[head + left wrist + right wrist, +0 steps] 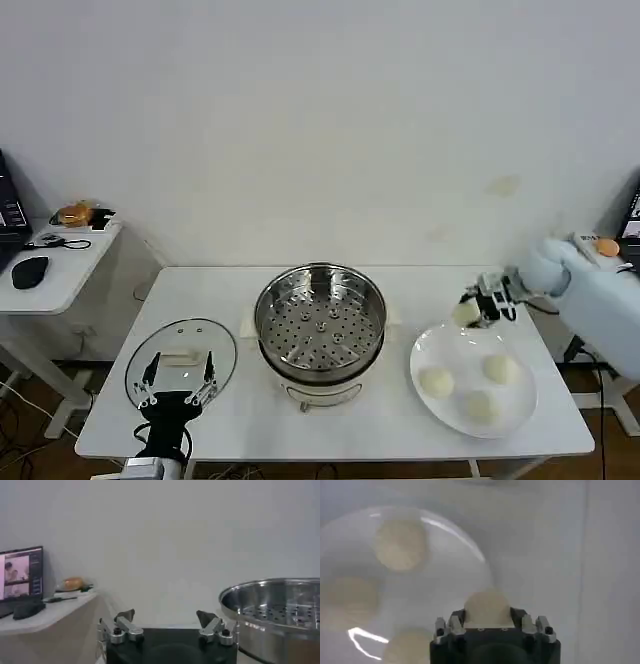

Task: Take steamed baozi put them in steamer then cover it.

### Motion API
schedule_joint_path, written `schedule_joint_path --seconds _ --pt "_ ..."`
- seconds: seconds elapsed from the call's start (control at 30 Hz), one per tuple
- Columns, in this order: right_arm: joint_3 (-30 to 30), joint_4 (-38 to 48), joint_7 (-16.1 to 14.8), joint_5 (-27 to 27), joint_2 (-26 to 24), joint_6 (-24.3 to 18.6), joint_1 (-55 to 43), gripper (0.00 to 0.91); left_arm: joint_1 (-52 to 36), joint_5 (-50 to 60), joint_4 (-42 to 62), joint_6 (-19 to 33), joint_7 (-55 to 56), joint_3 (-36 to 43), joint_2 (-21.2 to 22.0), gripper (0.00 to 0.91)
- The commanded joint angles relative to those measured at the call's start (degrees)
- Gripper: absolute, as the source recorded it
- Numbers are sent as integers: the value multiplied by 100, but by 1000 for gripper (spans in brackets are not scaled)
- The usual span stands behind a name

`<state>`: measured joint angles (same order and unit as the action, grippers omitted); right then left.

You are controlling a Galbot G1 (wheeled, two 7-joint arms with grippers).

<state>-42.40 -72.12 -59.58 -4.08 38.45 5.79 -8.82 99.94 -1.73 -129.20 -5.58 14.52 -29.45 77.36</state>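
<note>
Fingertips of the right hand (478,308) are hidden behind the baozi (487,608) it grips, closed on it above the far rim of the white plate (520,410), where three more baozi (437,381) lie. The left hand (178,385) hovers spread wide and empty over the glass cover (220,345), which lies flat on the desk (420,285) left of the steamer (320,320), its perforated tray bare.
</note>
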Motion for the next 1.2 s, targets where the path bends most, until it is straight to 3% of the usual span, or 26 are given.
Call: schedule_joint_path --seconds 0.03,0.3,0.7,1.0,1.2 --pt "-1108 -28 110 799 921 70 -1895 635 1 -19 -3 -2 -1 -11 0 907" --pt "-1527 50 268 1241 2278 128 -2162 645 19 -71 -2 6 -2 -88 21 907" --pt "-2222 -251 179 1141 2794 -564 -1781 645 1 -95 -4 2 -3 -205 4 907" --pt "-2295 275 279 -592 3128 -1837 -1346 635 -4 -99 28 3 -1 -251 41 907" --pt "-2240 564 426 -1127 3181 -2291 -1149 645 -22 -122 64 4 2 -281 53 907"
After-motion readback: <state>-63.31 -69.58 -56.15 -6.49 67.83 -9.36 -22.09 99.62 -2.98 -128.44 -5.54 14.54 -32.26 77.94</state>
